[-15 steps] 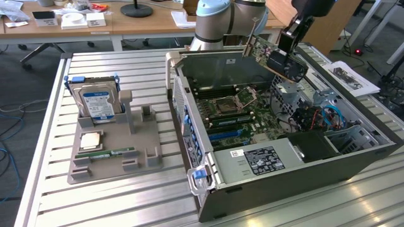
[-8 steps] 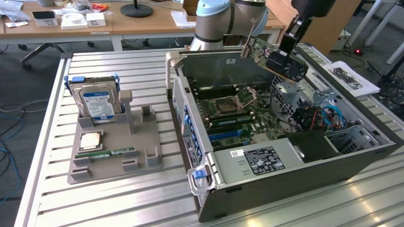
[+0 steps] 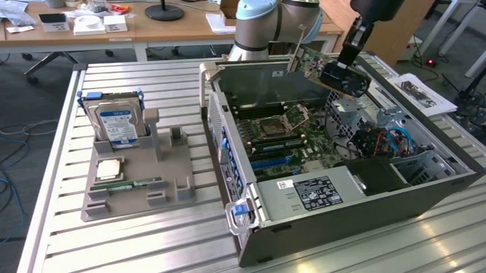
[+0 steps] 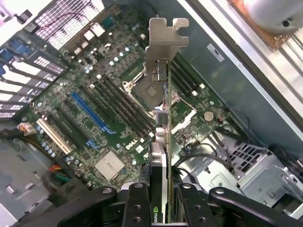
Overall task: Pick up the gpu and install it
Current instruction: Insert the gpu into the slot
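The gpu (image 3: 328, 68), a green card with a black cooler block and a silver end bracket, hangs tilted in the air above the far side of the open computer case (image 3: 334, 216). My gripper (image 3: 347, 63) is shut on it at the cooler end. In the wrist view the gpu (image 4: 164, 118) runs edge-on away from my gripper (image 4: 164, 208), its silver bracket (image 4: 165, 40) farthest out, with black fingers (image 4: 137, 205) pressed on both faces. Below it lies the green motherboard (image 4: 113, 123) with a blue slot (image 4: 92, 118).
A grey holder tray (image 3: 136, 187) in the exterior view's left carries a hard drive with a blue label (image 3: 115, 122), a CPU chip (image 3: 108, 169) and a memory stick (image 3: 125, 185). Cables and a drive cage (image 3: 379, 133) crowd the case's right end. Desks stand behind.
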Tool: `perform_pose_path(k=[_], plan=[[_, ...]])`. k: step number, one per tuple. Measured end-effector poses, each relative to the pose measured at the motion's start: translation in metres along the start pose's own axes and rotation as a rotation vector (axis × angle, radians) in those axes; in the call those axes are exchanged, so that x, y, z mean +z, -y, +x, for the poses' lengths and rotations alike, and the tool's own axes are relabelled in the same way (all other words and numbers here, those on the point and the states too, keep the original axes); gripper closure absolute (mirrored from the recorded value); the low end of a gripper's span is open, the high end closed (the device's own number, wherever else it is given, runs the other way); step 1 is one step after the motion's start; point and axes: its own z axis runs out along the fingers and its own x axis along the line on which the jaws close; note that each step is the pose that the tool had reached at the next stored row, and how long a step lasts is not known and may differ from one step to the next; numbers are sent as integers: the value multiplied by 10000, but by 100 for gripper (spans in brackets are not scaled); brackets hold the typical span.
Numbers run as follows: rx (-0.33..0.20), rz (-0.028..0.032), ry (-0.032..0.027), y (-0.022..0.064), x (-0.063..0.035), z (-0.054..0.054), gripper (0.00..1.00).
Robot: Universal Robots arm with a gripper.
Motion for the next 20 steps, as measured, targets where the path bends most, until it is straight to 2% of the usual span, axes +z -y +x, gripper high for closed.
perform_pose_path(k=[20], plan=[[-2844,-62,-206,1,10,0,73]])
